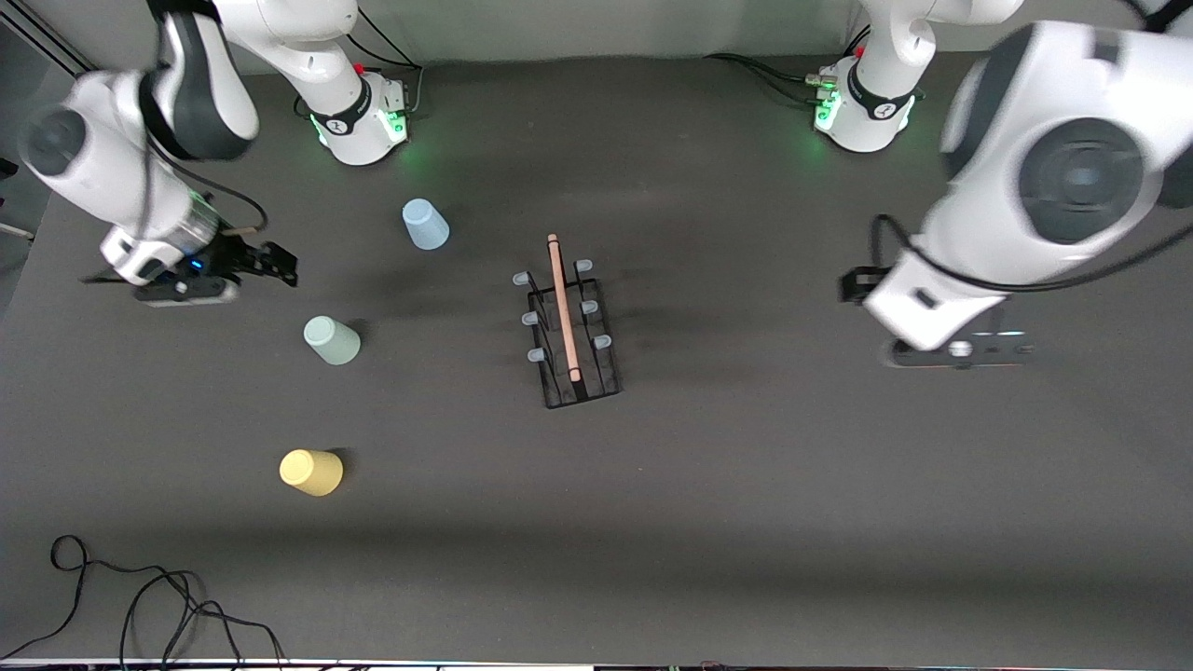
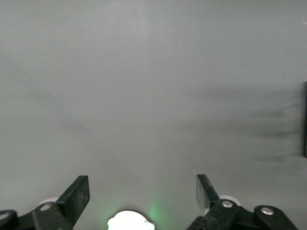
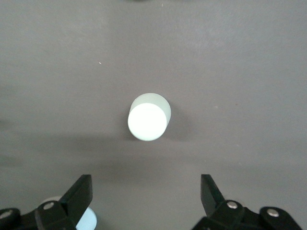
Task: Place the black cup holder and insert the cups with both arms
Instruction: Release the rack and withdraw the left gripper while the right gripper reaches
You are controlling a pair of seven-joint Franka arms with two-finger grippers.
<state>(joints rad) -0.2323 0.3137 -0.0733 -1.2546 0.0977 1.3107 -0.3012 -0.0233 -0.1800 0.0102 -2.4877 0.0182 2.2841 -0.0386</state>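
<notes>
Centrally in the front view, the black cup holder [image 1: 569,326] stands upright on the bench [image 1: 746,522], its pegs bare. Three cups rest upside down toward the right arm's end: light blue cup [image 1: 425,225] farthest from the camera, pale green cup [image 1: 331,340] between, yellow cup [image 1: 311,472] nearest. The right tool [image 1: 270,263] hangs above the bench beside the cups; the left tool [image 1: 960,349] hangs over the left arm's end.

Left wrist view: the left tool [image 2: 143,194] is spread wide, holding nothing, over bare bench.

Right wrist view: the right tool [image 3: 146,194] is spread wide and empty above the pale green cup [image 3: 148,118].
</notes>
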